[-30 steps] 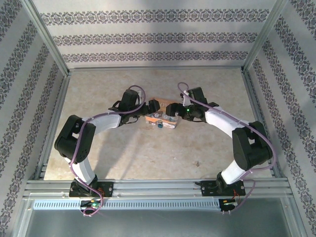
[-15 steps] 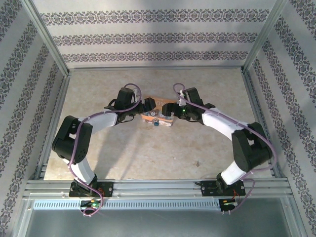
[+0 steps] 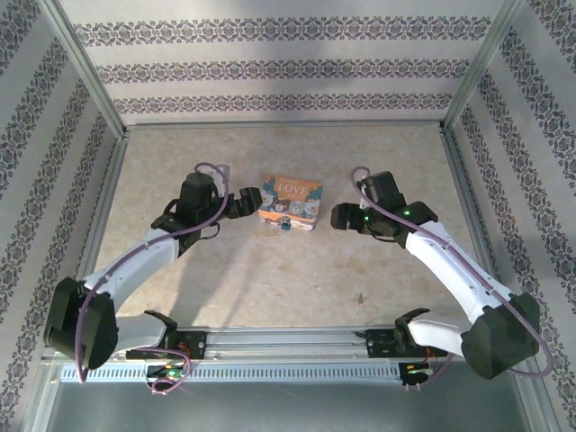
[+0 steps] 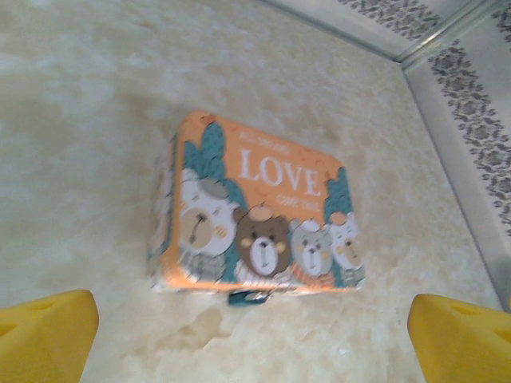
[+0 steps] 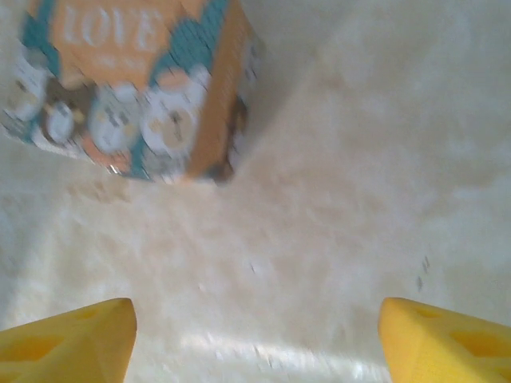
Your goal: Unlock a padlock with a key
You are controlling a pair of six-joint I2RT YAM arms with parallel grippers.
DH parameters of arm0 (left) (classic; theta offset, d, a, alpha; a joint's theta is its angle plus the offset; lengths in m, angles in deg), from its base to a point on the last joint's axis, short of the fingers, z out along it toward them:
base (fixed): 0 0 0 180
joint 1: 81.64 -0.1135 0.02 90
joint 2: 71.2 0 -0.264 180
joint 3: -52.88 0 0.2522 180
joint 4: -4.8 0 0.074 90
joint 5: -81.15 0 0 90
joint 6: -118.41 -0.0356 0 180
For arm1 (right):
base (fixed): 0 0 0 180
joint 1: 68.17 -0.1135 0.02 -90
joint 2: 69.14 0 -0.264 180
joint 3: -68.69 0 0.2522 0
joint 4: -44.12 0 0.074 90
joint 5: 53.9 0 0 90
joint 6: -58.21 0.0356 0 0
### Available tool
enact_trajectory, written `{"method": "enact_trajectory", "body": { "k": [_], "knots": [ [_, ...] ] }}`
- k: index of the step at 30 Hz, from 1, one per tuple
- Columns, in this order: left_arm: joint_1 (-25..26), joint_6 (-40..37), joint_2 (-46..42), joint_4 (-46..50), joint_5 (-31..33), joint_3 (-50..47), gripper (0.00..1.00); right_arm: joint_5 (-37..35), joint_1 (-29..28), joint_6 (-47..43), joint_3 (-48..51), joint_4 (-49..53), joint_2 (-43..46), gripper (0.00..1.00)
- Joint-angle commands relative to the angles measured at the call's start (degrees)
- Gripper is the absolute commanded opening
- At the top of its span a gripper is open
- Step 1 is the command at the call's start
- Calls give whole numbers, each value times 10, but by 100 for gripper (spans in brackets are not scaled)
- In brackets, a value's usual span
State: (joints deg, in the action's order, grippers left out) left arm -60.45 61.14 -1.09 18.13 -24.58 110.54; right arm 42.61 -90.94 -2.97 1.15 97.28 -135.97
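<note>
The padlock [image 3: 284, 225] is a tiny silvery-teal piece at the near edge of the orange "LOVE" box [image 3: 290, 201]. In the left wrist view a teal bit of the padlock [image 4: 251, 298] pokes out under the box [image 4: 255, 215]. My left gripper [image 3: 251, 203] stands open just left of the box, its yellow fingertips [image 4: 44, 335] spread wide around nothing. My right gripper [image 3: 335, 217] is open to the right of the box, apart from it. In the right wrist view its fingertips [image 5: 68, 343] frame bare table, with the box [image 5: 128, 88] at the upper left. I cannot make out the key.
A tiny dark speck [image 3: 358, 297] lies on the beige table toward the near right; I cannot tell what it is. Metal frame rails and patterned walls [image 3: 270, 67] close in the table on three sides.
Both arms have drawn back from the box, the left one leftward and the right one rightward. The box and padlock, earlier crowded by both grippers, now lie uncovered.
</note>
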Motion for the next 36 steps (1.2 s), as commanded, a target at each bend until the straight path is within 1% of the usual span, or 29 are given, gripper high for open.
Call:
{"method": "enact_trajectory", "body": {
  "k": [1,3,5,9,11,15,19,24,28,36],
  "knots": [
    [-7,6,-44,19,57,-46,99,-9,-13,28,33,106,24,73],
    [-7,31,-69,2,72,-80,99,-10,-25,48,54,126,35,68],
    [-7,60,-92,-20,79,-113,99,-10,-39,71,80,138,46,66],
    [-7,114,-123,-50,70,-175,99,-1,-61,129,142,144,76,62],
    [-6,127,-130,-47,65,-194,99,9,-69,153,169,144,91,60],
    [-7,137,-133,-33,63,-214,99,21,-80,187,213,146,119,55],
    [-6,140,-129,-40,65,-218,99,30,-87,204,243,138,127,47],
    [-7,127,-117,-39,73,-203,99,34,-98,211,257,117,112,41],
    [-7,122,-110,-41,72,-195,99,26,-107,214,257,101,92,34],
    [-7,123,-111,-38,72,-196,99,20,-114,215,252,89,63,30]
  ]
}}
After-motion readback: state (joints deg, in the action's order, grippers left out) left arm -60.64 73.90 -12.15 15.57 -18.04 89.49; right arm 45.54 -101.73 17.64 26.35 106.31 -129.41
